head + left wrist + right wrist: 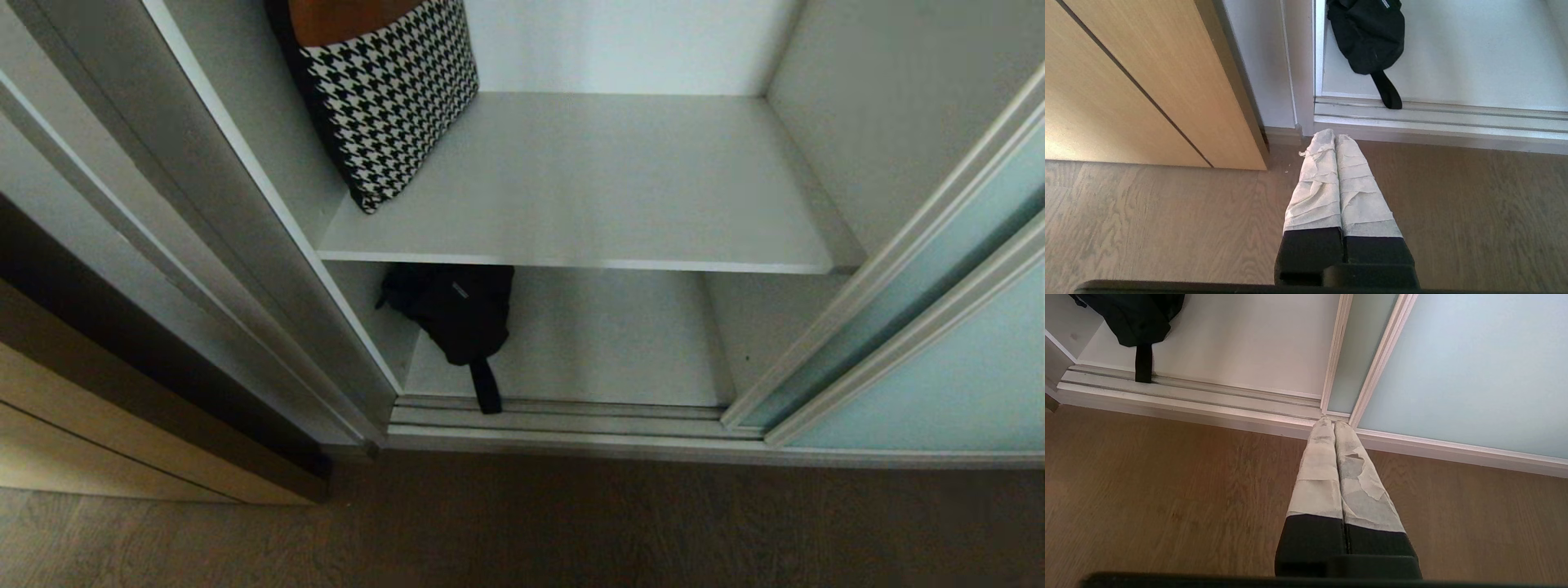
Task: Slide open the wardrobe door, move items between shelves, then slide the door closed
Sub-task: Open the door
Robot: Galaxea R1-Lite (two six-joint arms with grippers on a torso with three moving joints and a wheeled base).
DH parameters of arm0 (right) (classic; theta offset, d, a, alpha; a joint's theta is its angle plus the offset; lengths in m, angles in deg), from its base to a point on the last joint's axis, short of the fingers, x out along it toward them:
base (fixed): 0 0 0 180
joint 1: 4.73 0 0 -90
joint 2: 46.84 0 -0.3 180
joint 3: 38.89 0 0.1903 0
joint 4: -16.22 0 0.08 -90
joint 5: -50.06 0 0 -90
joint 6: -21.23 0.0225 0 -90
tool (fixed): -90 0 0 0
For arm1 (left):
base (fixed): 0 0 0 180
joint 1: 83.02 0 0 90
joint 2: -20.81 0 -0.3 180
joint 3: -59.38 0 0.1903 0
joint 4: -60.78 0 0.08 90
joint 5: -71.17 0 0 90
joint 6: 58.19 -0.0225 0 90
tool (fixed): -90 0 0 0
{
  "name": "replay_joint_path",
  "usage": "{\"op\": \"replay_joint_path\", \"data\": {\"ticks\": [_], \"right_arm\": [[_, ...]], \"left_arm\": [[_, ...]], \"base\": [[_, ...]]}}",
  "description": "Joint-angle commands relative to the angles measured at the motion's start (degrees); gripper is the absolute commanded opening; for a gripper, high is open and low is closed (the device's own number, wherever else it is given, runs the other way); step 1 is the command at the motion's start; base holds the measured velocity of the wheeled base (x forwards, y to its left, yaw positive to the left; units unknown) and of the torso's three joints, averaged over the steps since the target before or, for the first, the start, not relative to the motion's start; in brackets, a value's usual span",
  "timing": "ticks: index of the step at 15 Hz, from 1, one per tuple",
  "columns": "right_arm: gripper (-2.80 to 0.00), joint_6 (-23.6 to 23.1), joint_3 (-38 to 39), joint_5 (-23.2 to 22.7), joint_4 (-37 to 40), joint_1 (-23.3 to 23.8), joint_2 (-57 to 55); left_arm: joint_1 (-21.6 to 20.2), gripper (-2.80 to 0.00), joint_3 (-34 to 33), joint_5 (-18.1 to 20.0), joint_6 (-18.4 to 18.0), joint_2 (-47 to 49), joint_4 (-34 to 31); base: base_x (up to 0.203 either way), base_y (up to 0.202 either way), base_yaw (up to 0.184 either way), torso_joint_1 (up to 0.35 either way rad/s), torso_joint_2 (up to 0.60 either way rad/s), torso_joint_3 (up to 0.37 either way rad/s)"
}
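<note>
The left gripper (1335,136) is seen with its tape-wrapped fingers pressed together on nothing, hung low above the wooden floor (1167,212) just short of the floor track (1437,118), near the track's end by the light tan cabinet front (1126,81). The right gripper (1329,422) is likewise closed and empty, poised above the floor at the track's other end, just in front of the frame of the sliding wardrobe door (1474,375). Neither arm is shown in the head view, so both are judged parked rather than at work. Beyond the track, the door is found slid aside, leaving the compartment open. On the lower shelf (620,343) directly behind the track, a black strappy bundle (457,314) is slumped against the side wall, its strap trailing forward onto the track; if left so, the strap would probably foul the door when it is closed. On the upper shelf (604,188), above and behind the track, a houndstooth soft piece (392,98) is leant upright against the same side wall, presumably propped there to keep it standing. No long black cloth can be made out.
</note>
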Motion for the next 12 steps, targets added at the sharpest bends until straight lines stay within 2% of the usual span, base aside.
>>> {"op": "replay_joint_path", "data": {"ticks": [1, 5, 12], "right_arm": [[-2.80, -0.06, 0.00, -0.03, 0.00, -0.02, 0.01], [-2.80, -0.06, 0.02, -0.03, 0.00, -0.02, 0.01], [-2.80, -0.06, 0.00, -0.03, 0.00, -0.02, 0.01]], "left_arm": [[-0.02, -2.80, -0.07, 0.00, -0.02, 0.16, -0.04], [-0.02, -2.80, -0.06, 0.09, 0.07, 0.16, -0.04], [-0.02, -2.80, 0.03, 0.09, 0.16, 0.18, -0.30]], "base": [[0.000, 0.000, 0.000, 0.000, 0.00, 0.000], [0.000, 0.000, 0.000, 0.001, 0.00, -0.016], [0.000, 0.000, 0.000, 0.001, 0.00, -0.177]]}}
